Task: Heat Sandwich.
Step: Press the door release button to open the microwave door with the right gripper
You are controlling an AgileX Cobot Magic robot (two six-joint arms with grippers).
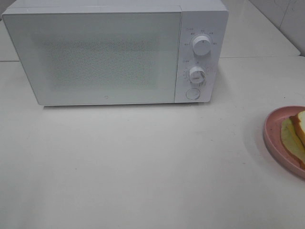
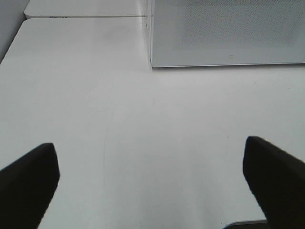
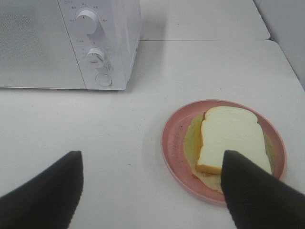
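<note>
The sandwich (image 1: 299, 134) of white bread lies on a round pink plate (image 1: 270, 132) at the table's right edge, partly cut off in the high view. From the right wrist view the sandwich (image 3: 232, 135) and plate (image 3: 172, 143) sit just ahead of my right gripper (image 3: 152, 164), which is open and holds nothing; one finger (image 3: 250, 191) overlaps the plate's near side. My left gripper (image 2: 150, 162) is open over bare table, facing the white microwave (image 2: 228, 33). Neither gripper shows in the high view.
The microwave (image 1: 95, 52) stands at the back with its door shut. Its control panel carries two knobs (image 1: 202, 45) (image 1: 197, 75) and a round button (image 1: 192, 93). A seam between table tops runs behind it.
</note>
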